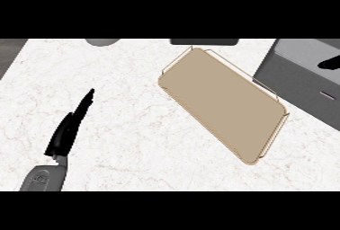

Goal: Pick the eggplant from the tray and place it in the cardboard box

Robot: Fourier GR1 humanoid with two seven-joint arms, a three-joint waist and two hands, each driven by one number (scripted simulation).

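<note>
Resting edge-on at lower left, left hand (69,128) fingers straight, holding nothing; tray (222,103) well apart.

Left robot hand (68,128) enters from our lower left on a grey forearm, edge-on, fingers straight and together, tips pointing up and slightly right. It holds nothing. Of our right arm, only a dark sliver at far right, unreadable.

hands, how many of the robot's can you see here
1 for certain: the left hand, open, fingers straight, over the counter at lower left. A small black shape above the grey box at right may be the other hand; I cannot tell.
</note>
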